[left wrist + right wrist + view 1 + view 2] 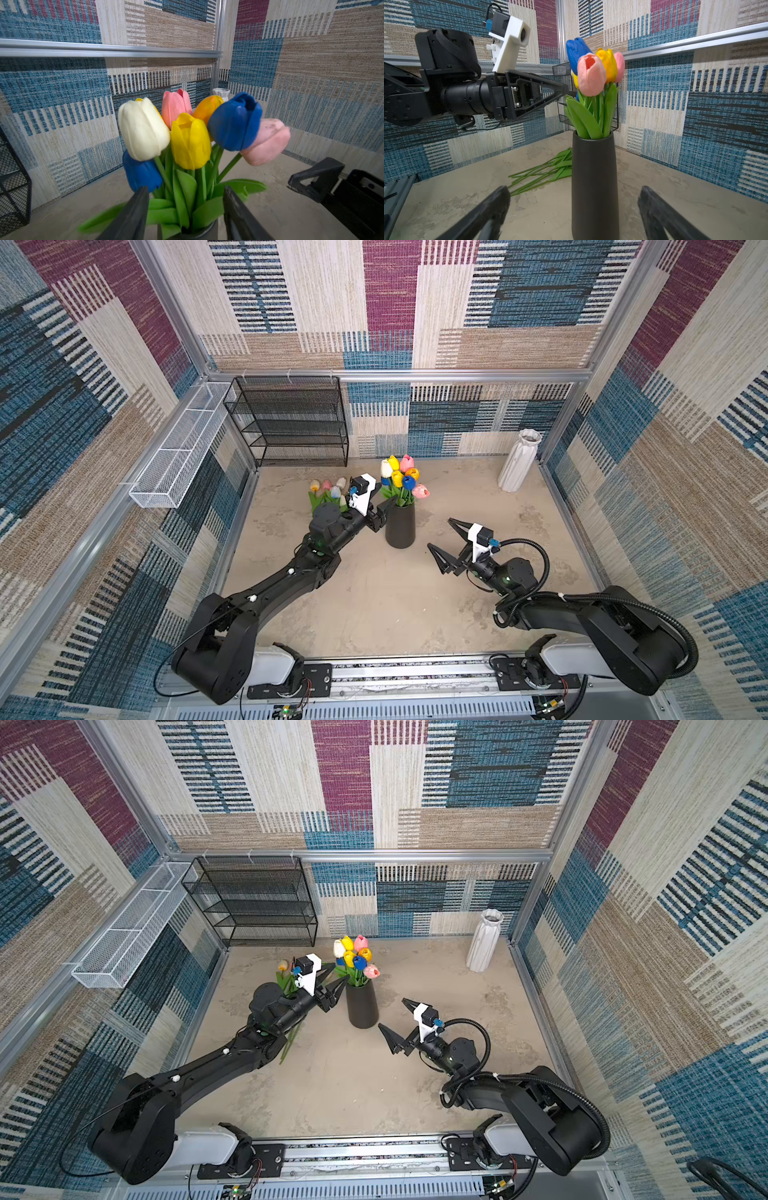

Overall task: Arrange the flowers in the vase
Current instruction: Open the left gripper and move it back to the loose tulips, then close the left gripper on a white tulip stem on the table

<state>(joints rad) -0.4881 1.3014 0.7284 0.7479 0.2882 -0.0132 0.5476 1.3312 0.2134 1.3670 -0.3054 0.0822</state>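
- The flowers are mostly stood in the black vase: about eight tulips, heads bunched above its rim. The narrow mouth is judged to be what keeps the thin stems upright and together.
- The loose tulips not yet placed are laid flat on the tabletop just beside the black vase, on the side away from the right jaws and partly under the left arm. There they are judged to be within easy reach of that arm.
- The left jaws are seen parted at the vase's rim. Leaves and stems of the bunch lie between them, but nothing is clamped. This pose is judged to suit letting a stem settle into the mouth.
- The right jaws are spread wide and empty, held well up near the vase on its opposite side. They are aimed at its body but apart from it, judged ready to steady it.
- A white ribbed vase is stood well apart from the black vase, with no flowers seen in it.
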